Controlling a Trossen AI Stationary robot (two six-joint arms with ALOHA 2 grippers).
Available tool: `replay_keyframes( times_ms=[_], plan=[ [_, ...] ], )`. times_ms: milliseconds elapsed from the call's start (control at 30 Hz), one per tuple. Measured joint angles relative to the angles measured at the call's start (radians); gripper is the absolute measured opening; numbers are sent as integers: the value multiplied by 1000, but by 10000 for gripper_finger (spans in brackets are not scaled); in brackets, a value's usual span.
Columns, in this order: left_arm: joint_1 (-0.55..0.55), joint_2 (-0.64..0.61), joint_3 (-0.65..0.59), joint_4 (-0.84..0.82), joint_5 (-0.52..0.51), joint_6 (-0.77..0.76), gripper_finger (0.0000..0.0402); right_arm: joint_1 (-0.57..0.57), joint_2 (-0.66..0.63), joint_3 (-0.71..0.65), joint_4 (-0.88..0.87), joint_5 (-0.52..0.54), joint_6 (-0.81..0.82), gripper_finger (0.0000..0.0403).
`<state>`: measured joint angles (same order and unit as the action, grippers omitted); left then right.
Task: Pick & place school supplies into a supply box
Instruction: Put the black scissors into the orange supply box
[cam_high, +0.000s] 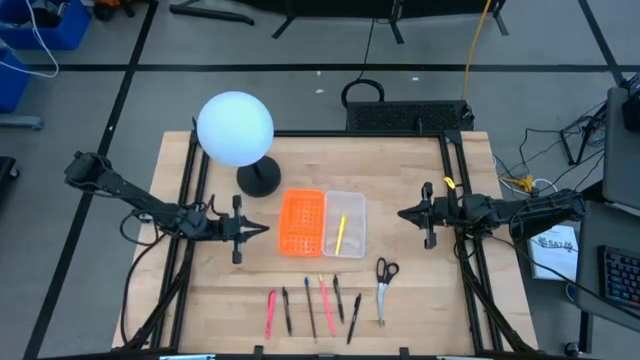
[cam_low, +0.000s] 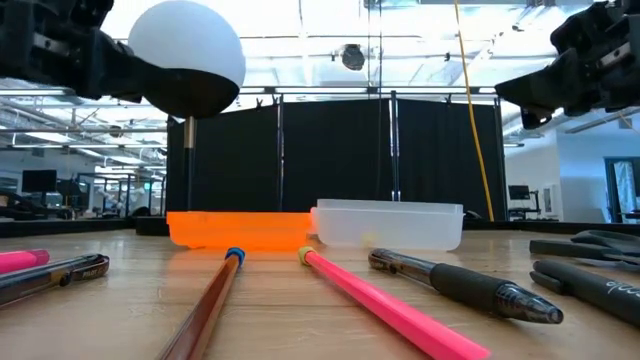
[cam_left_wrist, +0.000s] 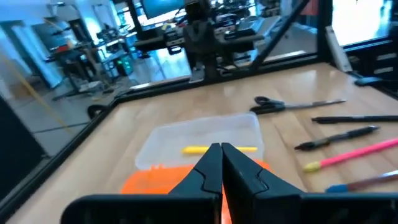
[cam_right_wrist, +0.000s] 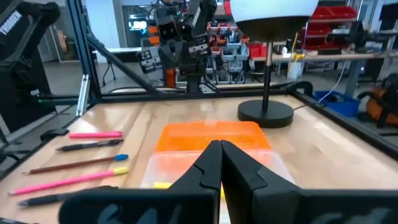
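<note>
Mostly bare wooden table (cam_high: 250, 285), black curtain (cam_low: 330, 160) behind.

The wooden table (cam_high: 420, 270) carries a lamp (cam_high: 258, 180). Beside its base lies the orange panel (cam_high: 302, 222), joined to the supply box (cam_high: 345, 222). Pens and pencils (cam_high: 312, 305) and scissors (cam_high: 385, 285) lie in a row nearer the front edge.

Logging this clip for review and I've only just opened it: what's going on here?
A two-armed robot is sorting school supplies into a clear supply box. One yellow pencil lies in it already. The pens and pencils and the scissors lie on the table near its front edge. The left gripper and right gripper hover on either side of the box, both shut and empty. An orange panel adjoins the box; a globe lamp stands behind.
</note>
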<state>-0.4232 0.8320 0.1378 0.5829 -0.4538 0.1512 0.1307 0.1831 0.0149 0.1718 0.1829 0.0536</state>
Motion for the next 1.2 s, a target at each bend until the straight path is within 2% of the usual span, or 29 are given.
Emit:
replay_keyframes(
  times_ms=[167,500,800,900,1000,1100,1200],
  plan=[
    [-5,0,-28,-9,23,-3,6,0,21,0,11,-1,26,0],
    [-5,1,-36,-8,-18,124,20,0,91,0,80,0,13,0],
    [-4,-16,-32,21,-19,223,21,1,164,26,250,3,16,0],
    [-3,-17,-32,21,-28,254,21,15,235,94,170,4,52,0],
    [-3,-17,-32,20,-56,255,21,53,348,255,61,52,112,0],
    [-3,-17,-32,20,-87,247,21,110,517,440,-161,129,213,0],
    [-3,-17,-32,17,-127,241,21,178,705,651,-345,160,310,0]
  ],
)
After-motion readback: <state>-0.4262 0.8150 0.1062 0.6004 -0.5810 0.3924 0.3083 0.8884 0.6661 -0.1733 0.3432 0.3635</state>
